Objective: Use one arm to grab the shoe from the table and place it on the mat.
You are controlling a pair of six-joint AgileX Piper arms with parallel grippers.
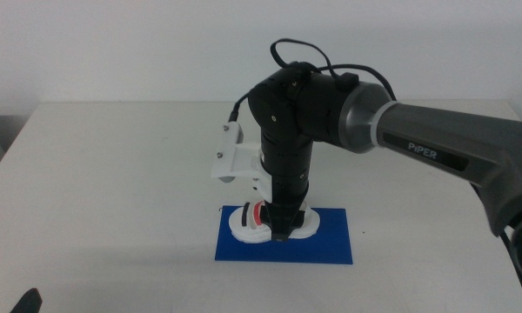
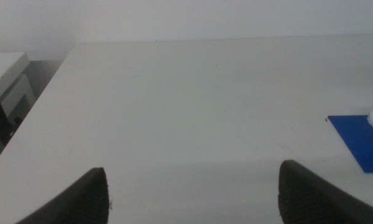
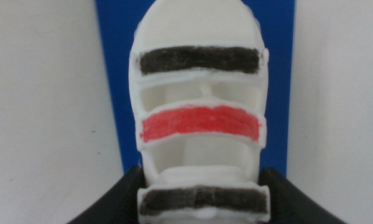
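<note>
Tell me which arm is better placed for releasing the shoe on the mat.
The right. The right gripper has its jaws around the shoe, directly over the mat. The left gripper waits open over bare table, off to the mat's side.

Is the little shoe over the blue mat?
Yes, the shoe sits over the blue mat, between the right gripper's jaws.
</note>
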